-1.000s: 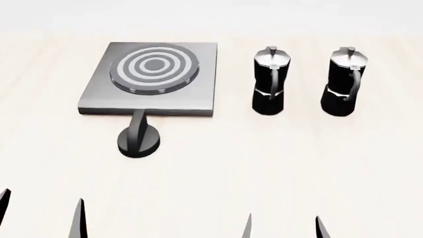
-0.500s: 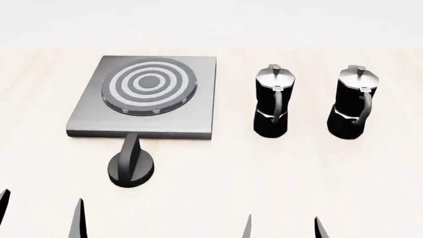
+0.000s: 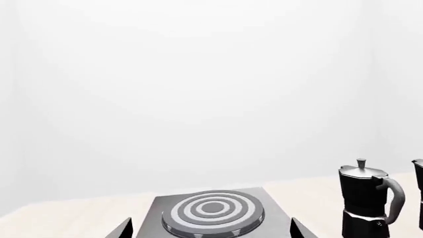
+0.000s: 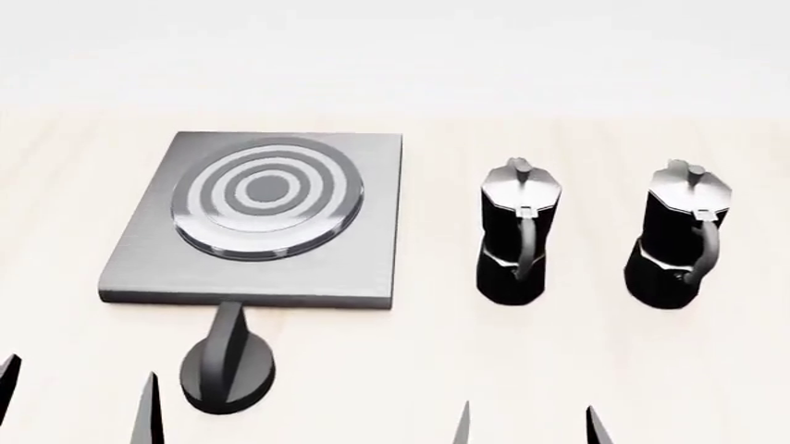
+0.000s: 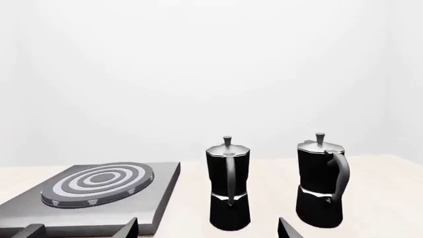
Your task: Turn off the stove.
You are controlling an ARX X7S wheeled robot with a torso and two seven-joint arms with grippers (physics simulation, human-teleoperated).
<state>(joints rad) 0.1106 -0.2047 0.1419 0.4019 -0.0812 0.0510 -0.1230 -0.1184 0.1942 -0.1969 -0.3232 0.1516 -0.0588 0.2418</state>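
Observation:
The stove (image 4: pixel 370 254) is a flat grey metal slab with a ringed round burner (image 4: pixel 265 196), lying left of centre in the head view. Its black ridged knob (image 4: pixel 226 370) stands on the table just in front of the slab's near edge, its handle pointing at the slab. My left gripper (image 4: pixel 77 407) is open at the bottom left, with its right fingertip close to the left of the knob and apart from it. My right gripper (image 4: pixel 531 427) is open at the bottom, right of centre. The left wrist view shows the left gripper (image 3: pixel 210 233) open with the stove (image 3: pixel 274 220) beyond it.
Two black-and-silver moka pots (image 4: pixel 516 242) (image 4: pixel 679 242) stand upright side by side to the right of the stove. In the right wrist view the pots (image 5: pixel 228 183) (image 5: pixel 322 178) stand beyond the open right gripper (image 5: pixel 208 232). The pale wooden table (image 4: pixel 395 370) meets a white wall behind.
The stove, knob and pots have slid down the head view and look nearer. Both grippers' fingertips keep the same places at the bottom edge.

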